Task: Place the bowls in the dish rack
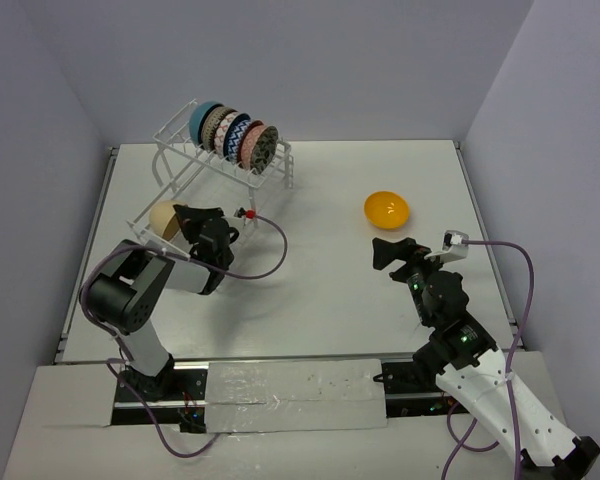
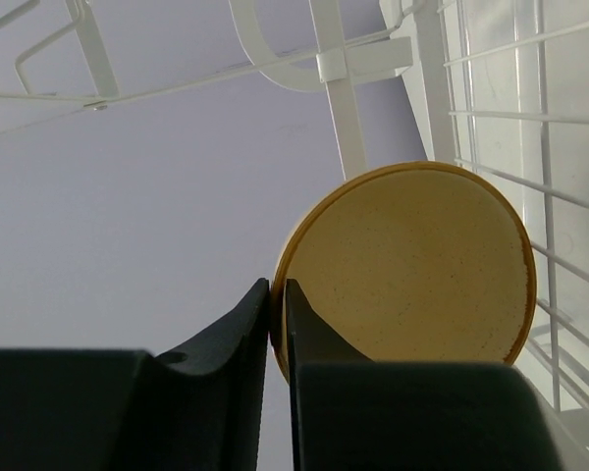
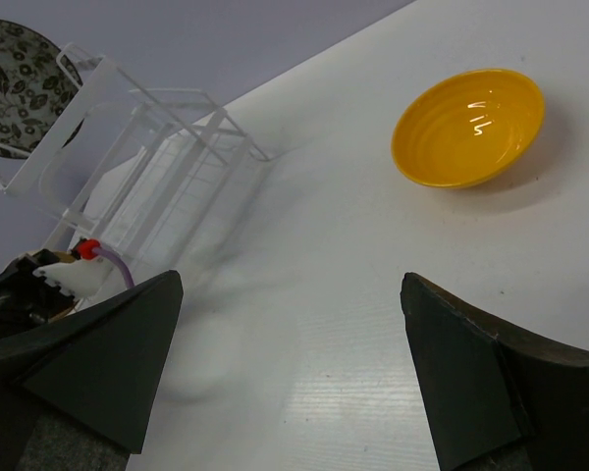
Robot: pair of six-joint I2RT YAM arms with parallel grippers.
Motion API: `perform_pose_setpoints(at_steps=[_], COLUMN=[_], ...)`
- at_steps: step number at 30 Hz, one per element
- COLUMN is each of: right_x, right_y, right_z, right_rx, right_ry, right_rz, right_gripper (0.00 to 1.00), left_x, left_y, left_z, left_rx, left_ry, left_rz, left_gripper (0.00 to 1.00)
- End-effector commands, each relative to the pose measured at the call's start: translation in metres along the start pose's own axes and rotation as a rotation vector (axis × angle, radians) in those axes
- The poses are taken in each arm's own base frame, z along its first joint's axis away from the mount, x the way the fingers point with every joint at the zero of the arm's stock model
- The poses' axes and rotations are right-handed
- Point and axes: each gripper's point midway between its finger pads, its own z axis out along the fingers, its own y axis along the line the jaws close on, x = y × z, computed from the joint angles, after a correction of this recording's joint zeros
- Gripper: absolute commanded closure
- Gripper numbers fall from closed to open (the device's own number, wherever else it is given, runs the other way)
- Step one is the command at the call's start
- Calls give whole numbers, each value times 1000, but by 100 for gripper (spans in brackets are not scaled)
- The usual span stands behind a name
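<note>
Tan bowl (image 2: 412,275) stands on edge low in the dish rack (image 2: 334,88), its rim pinched by your nearly closed left pincer (image 2: 277,324). If you release it unseated, it may roll out. Your right pincer (image 3: 291,280) gapes empty near the orange-yellow bowl (image 3: 468,126) on the tabletop (image 3: 373,294).

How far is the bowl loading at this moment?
Done: six round bowls stand in the top tier of the white wire dish rack. In hand: the left gripper pinches the tan bowl at the lower tier. Left: the orange-yellow bowl on the table, near the open right gripper.
</note>
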Motion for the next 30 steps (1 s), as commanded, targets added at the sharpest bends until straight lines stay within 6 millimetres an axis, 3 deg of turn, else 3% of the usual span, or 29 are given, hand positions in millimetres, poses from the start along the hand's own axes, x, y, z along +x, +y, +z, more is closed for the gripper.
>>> perform_pose_setpoints(at_steps=[1, 6, 10, 14, 18, 24, 29, 30], right_x=[-3, -4, -4, -4, -4, -4, -4, -5], right_y=[-3, -2, -2, -2, -2, -2, -3, -3], right_z=[2, 1, 1, 1, 1, 1, 1, 1], right_rx=[9, 6, 5, 3, 6, 4, 7, 7], right_ry=[-25, -31, -30, -30, -31, -32, -30, -32], right_rz=[12, 15, 15, 15, 17, 16, 13, 14], right_gripper=[0, 0, 0, 0, 0, 0, 0, 0], left_x=[-24, -38, -42, -48, -56, -55, -53, -60], left_y=[-3, -7, -5, -4, -2, -9, 15, 25], left_z=[-5, -9, -12, -14, -15, -17, -11, -7], left_rx=[9, -11, -35, -48, -42, -36, -42, -34], left_ry=[-15, 8, 30, 36, 38, 47, 82, 76], left_rz=[-52, -62, -72, -89, -146, -149, -274, -436], left_gripper=[82, 72, 49, 34, 36, 49, 47, 47])
